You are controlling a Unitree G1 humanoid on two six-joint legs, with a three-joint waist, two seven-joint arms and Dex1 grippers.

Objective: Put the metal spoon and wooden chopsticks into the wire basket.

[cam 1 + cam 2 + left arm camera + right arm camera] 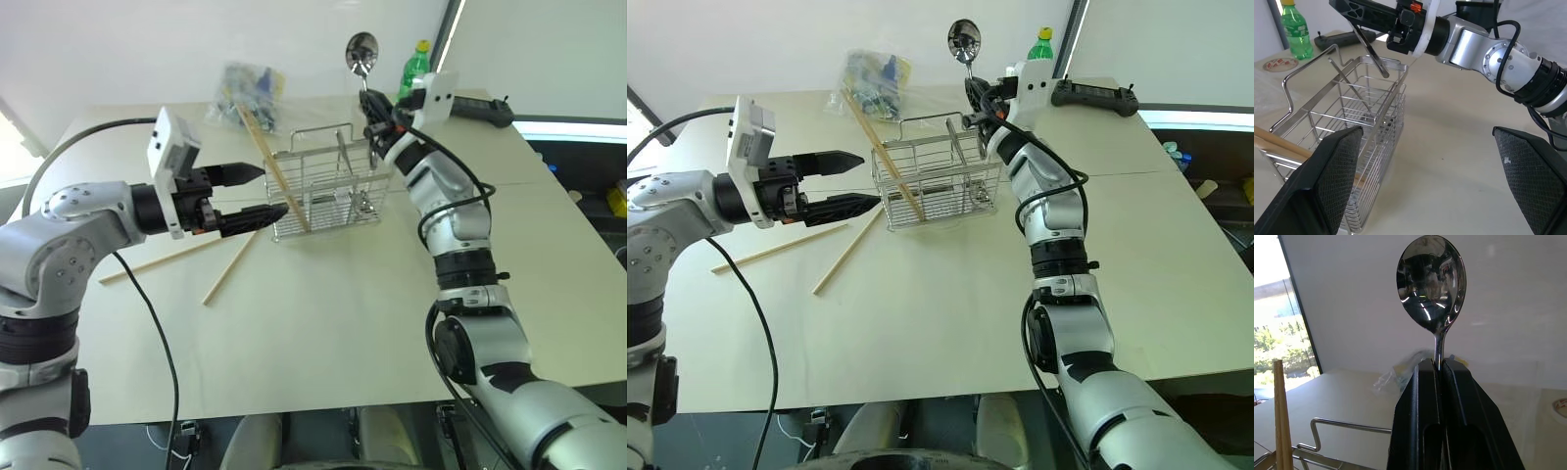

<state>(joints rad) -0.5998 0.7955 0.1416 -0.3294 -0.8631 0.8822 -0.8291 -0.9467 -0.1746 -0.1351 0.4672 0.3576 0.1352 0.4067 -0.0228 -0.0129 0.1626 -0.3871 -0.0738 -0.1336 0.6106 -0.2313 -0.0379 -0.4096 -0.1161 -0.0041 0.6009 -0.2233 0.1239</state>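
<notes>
Right gripper (371, 101), clamped on the metal spoon (361, 51), hovers over the wire basket (328, 191); left gripper (257, 193) waits open beside it. Two wooden chopsticks (196, 258) lie on the counter (323, 313) below the left gripper. Spoon stands upright, bowl up; lower it straight between the wires.
</notes>
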